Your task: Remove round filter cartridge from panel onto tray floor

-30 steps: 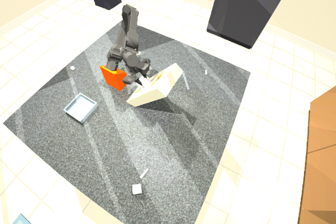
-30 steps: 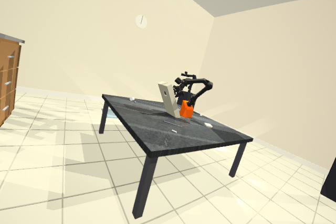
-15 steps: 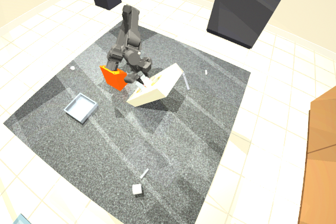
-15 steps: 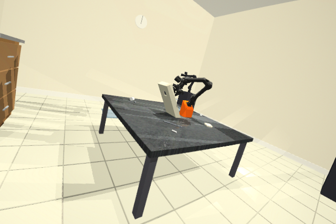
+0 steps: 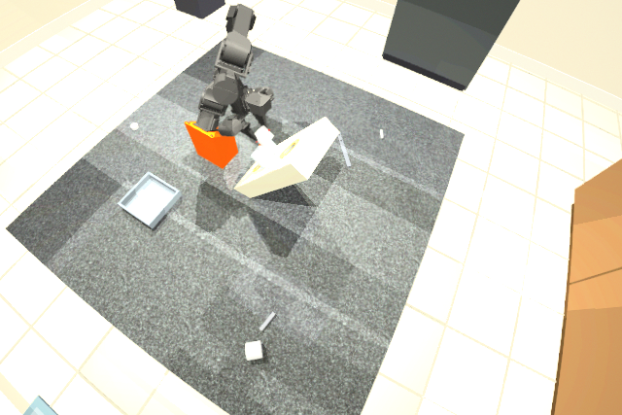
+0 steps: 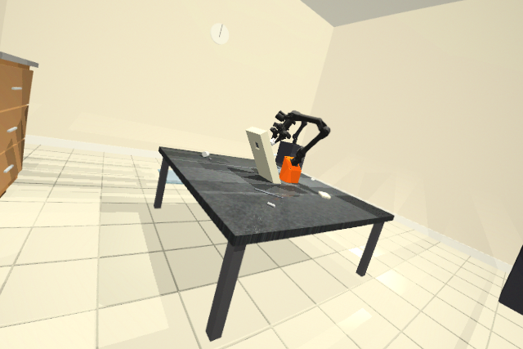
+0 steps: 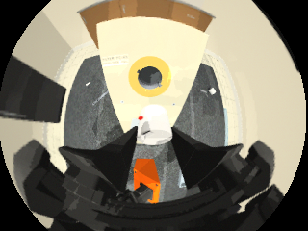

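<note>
The cream service panel [image 5: 301,159] [image 6: 262,154] [image 7: 154,38] stands tilted on the table. Its yellow-ringed socket [image 7: 150,77] [image 5: 288,149] shows a dark empty hole. The white round filter cartridge [image 7: 156,125] [image 5: 264,137] is out of the socket, a short way in front of the panel face. My gripper [image 7: 154,129] [image 5: 260,135] [image 6: 274,139] is shut on the cartridge and holds it in the air. The pale blue tray [image 5: 134,209] lies on the table to the left of the panel, apart from the arm.
The arm's orange base [image 5: 211,145] [image 6: 289,172] stands right in front of the panel. A thin grey rod [image 5: 345,150] lies beside the panel. A white cube [image 5: 254,350], a short rod [image 5: 267,321], a small peg [image 5: 381,133] and a white ball [image 5: 134,125] lie scattered on the table.
</note>
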`<action>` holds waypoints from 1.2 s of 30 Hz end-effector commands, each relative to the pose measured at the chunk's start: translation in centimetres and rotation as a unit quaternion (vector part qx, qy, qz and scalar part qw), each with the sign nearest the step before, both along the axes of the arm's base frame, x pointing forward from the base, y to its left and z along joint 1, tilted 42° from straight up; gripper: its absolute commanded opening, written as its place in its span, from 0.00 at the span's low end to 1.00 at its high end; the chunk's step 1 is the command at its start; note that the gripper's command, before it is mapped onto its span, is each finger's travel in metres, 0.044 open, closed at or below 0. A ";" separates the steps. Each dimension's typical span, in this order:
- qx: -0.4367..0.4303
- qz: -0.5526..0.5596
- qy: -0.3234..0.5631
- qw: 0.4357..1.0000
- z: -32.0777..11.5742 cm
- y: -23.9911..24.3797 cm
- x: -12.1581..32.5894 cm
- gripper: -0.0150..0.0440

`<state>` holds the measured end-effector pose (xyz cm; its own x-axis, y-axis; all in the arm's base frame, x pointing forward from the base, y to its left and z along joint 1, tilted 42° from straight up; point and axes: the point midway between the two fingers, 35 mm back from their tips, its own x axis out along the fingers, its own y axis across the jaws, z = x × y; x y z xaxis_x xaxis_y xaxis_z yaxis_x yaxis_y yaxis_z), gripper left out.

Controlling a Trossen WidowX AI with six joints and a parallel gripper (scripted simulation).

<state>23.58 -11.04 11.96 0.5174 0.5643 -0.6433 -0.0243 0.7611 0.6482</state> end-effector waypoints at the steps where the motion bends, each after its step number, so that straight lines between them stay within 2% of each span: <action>1: 0.001 0.000 -0.001 1.000 1.4 -1.2 -1.0 0.25; 5: 0.002 0.000 -0.002 1.000 1.7 -1.8 -1.3 0.25; 23: -0.001 0.000 -0.003 1.000 -4.5 -7.5 -0.6 0.25; 25: 0.001 -0.002 0.001 1.000 -3.8 -6.8 -0.7 0.25; 36: 0.002 -0.154 0.160 0.975 -9.4 -11.5 -4.8 0.25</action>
<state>19.97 -21.48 4.22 0.4635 0.4480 -0.7645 0.2960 0.7349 0.6101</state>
